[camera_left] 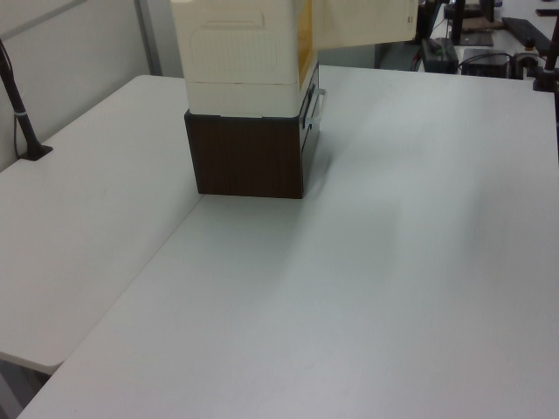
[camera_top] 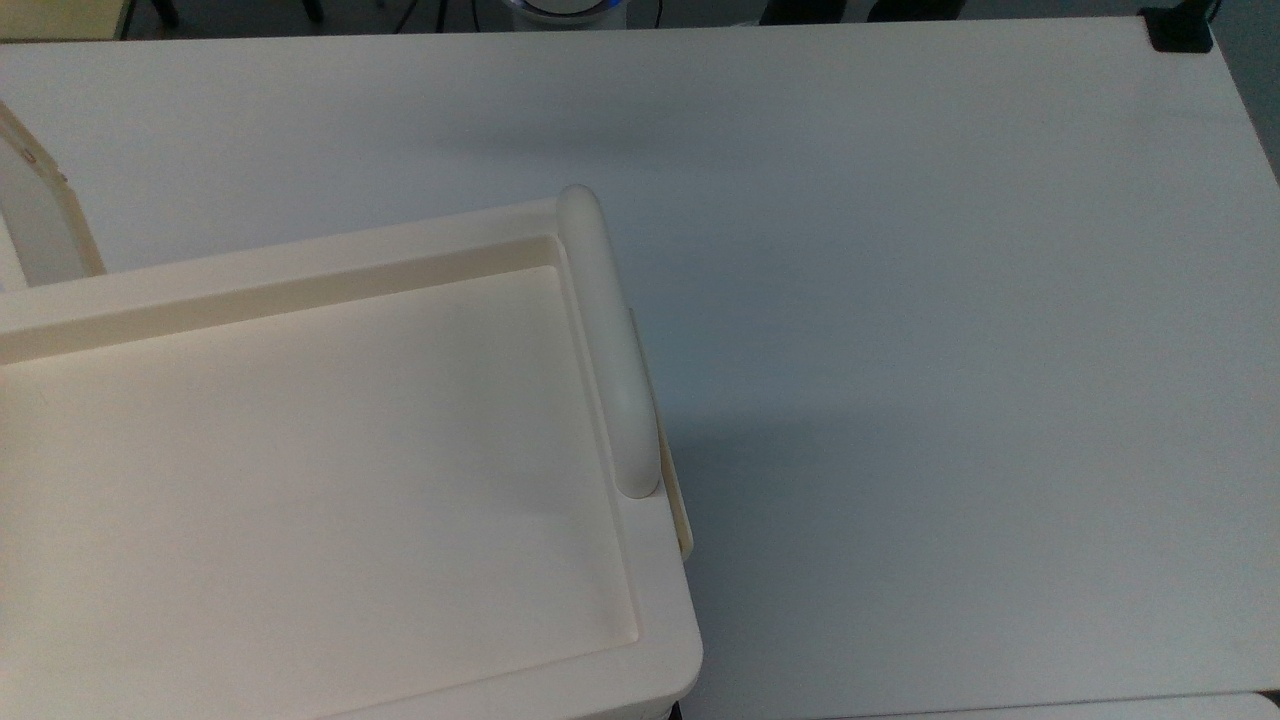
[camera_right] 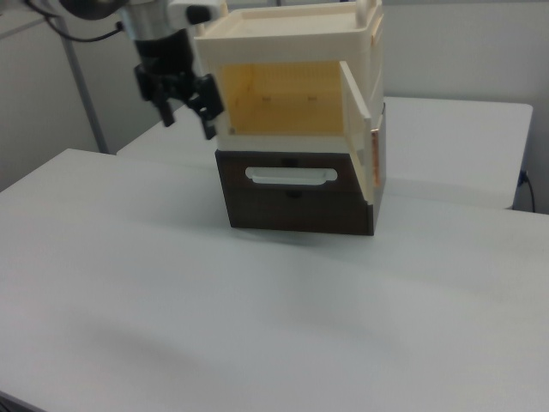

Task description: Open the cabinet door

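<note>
Pincer: upper left of right view, just beside cabinet; black fingers spread, holding nothing. Cabinet: cream box atop dark brown drawer unit on desk, yellow interior exposed. Cabinet door: right of opening, swung wide, apart from pincer. Judged near done. Advisable: back away outside door's arc, without nudging stack or panel.
</note>
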Robot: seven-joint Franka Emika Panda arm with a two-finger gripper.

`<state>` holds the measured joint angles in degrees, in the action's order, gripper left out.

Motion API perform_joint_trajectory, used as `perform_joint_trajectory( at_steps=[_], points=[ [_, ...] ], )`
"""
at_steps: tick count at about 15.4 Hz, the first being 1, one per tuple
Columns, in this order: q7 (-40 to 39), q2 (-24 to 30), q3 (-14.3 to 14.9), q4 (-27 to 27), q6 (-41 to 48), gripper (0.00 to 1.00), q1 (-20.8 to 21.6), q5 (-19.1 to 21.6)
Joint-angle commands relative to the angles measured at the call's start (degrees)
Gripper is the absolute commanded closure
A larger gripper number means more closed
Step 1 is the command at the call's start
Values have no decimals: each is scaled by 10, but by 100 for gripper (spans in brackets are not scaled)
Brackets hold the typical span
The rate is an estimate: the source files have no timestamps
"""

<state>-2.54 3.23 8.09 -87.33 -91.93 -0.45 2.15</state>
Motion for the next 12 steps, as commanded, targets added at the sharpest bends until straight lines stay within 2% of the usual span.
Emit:
perform_joint_trajectory(
  at_steps=[1, 6, 12],
  points=[
    [11, 4, 11, -27, 4, 0, 58, -2],
    [-18, -30, 11, -29, -2, 0, 55, -6],
    [-40, -31, 11, -28, -9, 0, 54, -19]
  ],
)
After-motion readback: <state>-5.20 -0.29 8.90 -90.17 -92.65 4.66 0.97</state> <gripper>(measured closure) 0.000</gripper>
